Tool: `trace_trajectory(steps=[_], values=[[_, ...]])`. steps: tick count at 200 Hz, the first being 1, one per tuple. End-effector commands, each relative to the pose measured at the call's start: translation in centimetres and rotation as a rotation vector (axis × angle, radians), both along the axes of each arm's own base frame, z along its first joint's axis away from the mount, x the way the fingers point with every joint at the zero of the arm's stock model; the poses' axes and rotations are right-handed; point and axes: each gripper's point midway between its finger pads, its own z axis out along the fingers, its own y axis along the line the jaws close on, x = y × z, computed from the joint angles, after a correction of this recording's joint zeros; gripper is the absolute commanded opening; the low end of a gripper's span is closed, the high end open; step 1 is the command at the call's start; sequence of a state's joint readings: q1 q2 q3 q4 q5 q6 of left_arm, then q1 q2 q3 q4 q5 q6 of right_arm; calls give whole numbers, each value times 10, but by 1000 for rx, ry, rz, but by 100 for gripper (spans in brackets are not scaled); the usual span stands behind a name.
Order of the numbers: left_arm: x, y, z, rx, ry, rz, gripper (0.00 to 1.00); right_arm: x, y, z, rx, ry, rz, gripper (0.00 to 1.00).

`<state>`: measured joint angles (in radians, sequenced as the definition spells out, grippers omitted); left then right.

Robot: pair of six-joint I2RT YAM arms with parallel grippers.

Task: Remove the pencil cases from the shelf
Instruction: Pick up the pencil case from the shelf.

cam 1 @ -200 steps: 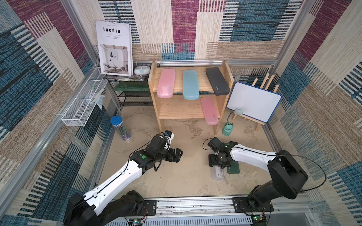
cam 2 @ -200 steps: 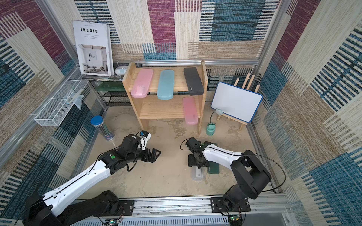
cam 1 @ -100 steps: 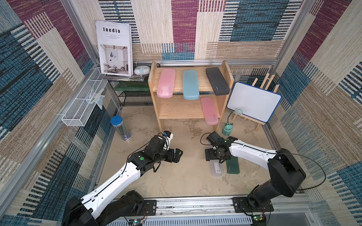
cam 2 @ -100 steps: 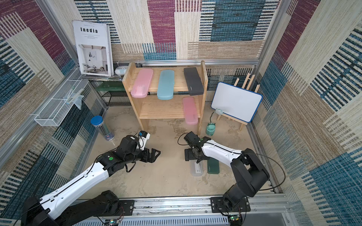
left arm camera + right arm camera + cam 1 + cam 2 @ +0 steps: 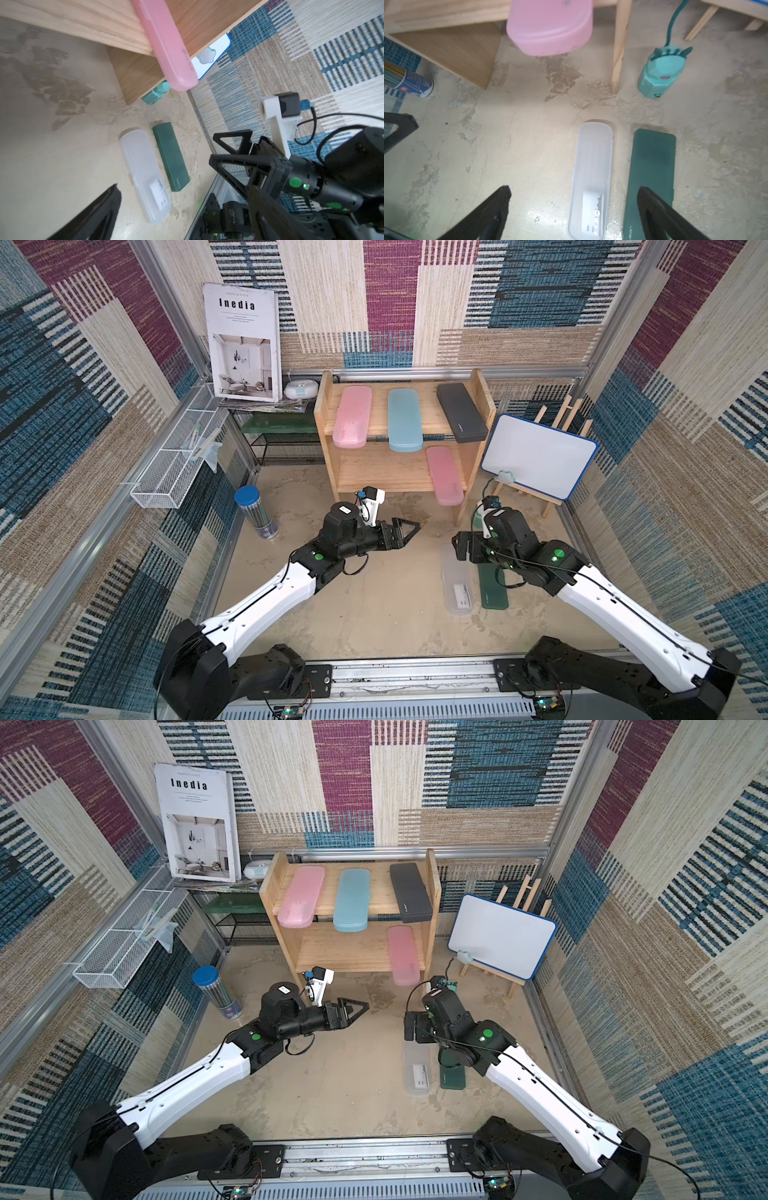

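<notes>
Right gripper point(image 5: 574, 191): jaws spread wide, holding nothing, hovering over the floor.
Just below it: frosted clear case point(image 5: 591, 166) flat on the floor; dark green case point(image 5: 652, 166) just beside it, parallel, a narrow gap between.
Left gripper point(image 5: 409, 530): open and empty, held level, pointing toward the right gripper.
Ahead of both: shelf point(image 5: 374, 472) — lower pink case point(image 5: 445, 477) overhangs the bottom tier's front edge.
Farther, top tier: upper pink case point(image 5: 352, 416), light blue case point(image 5: 405, 420), black case point(image 5: 461, 412) — side by side.
</notes>
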<state>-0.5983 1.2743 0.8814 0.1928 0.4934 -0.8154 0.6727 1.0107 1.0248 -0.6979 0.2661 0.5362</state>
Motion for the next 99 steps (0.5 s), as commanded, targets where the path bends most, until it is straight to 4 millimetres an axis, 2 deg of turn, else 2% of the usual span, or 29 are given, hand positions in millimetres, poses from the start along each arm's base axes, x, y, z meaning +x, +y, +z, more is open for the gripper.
trace_trajectory(steps=[1,27,52,99], values=[[11,-22,34,-187,-9,-42,99,1,-21,11,-34,-38,-71,100],[30,-46,30,-188,11,-56,99,2,-27,19,-30,-44,-91,100],[49,-67,17,-189,37,-58,99,3,-30,23,-33,-46,-99,100],[80,-89,-13,-204,97,-29,97,0,-38,31,-41,-51,-103,100]])
